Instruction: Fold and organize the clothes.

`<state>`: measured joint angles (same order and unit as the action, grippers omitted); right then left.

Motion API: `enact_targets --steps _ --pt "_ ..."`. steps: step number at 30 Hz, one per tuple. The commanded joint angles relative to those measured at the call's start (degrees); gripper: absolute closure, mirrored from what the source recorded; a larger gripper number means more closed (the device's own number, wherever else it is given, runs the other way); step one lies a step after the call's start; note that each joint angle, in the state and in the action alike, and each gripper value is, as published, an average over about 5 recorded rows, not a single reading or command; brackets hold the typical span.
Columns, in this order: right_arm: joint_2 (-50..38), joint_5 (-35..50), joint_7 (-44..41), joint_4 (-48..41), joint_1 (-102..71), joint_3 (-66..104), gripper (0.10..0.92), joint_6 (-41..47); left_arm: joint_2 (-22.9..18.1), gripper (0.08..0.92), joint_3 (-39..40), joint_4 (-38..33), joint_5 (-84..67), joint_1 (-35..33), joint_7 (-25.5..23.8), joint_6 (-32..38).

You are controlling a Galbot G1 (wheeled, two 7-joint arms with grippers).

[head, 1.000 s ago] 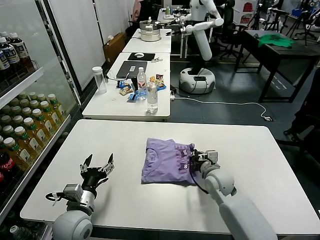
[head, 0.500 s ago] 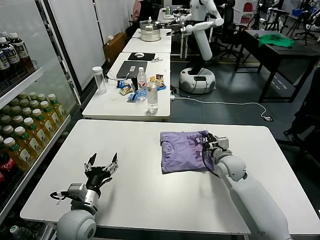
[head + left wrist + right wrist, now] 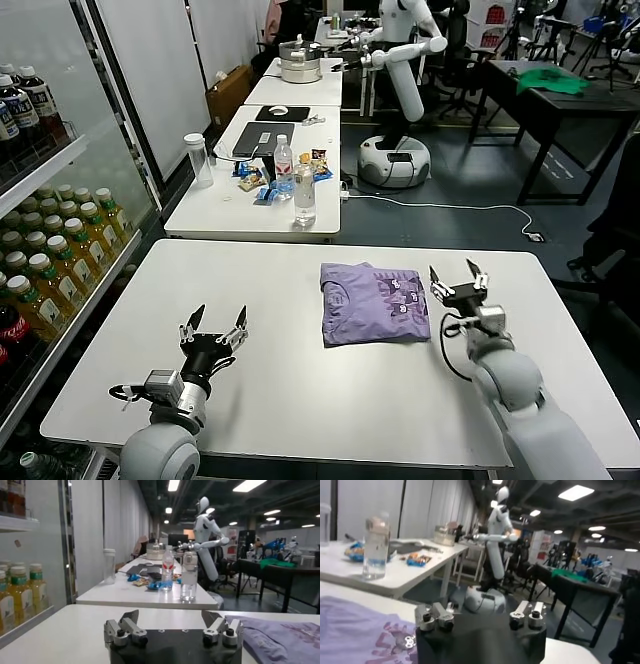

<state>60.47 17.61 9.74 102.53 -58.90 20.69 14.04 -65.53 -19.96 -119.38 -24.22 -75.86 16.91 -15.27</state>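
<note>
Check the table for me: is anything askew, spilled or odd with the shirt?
Nothing stands out. The lavender T-shirt lies folded in a flat, roughly square packet on the white table, slightly rumpled. The right gripper is open beside it, apart from it; the left gripper is open, off to the left.

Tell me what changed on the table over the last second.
The right gripper dragged the folded T-shirt toward the table's right side, then let go: its jaws now stand open and it has backed off just right of the shirt. The left gripper crept slightly to the right and stayed open and empty near the table's front left. The shirt's fold looks unchanged.
</note>
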Motion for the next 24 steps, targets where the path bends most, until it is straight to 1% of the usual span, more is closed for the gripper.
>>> enact_targets --steps 1,5,9,17,24 --pt "2.85 -1.56 -1.17 20.31 -25.46 14.8 0.216 -4.47 0.34 0.177 0.06 -1.96 0.51 -0.8 -0.73 0.35" --pt "4.17 -1.76 -3.93 21.93 -29.99 16.77 0.204 -4.65 0.56 0.177 -0.36 -3.19 0.54 -1.84 -1.08 0.63" --pt "5.32 -2.2 -5.27 21.98 -30.93 17.29 0.203 -4.61 0.64 0.177 -0.67 -4.18 0.6 -2.92 -1.51 1.01" --pt "7.6 -4.12 -4.84 21.65 -30.12 16.74 0.203 -5.03 0.63 0.177 -0.57 -4.65 0.7 -4.03 -2.17 1.3" --pt "8.75 -8.51 -4.21 22.14 -30.18 16.18 0.203 -6.27 0.74 0.177 -0.17 -4.57 0.82 -3.81 -2.57 1.33"
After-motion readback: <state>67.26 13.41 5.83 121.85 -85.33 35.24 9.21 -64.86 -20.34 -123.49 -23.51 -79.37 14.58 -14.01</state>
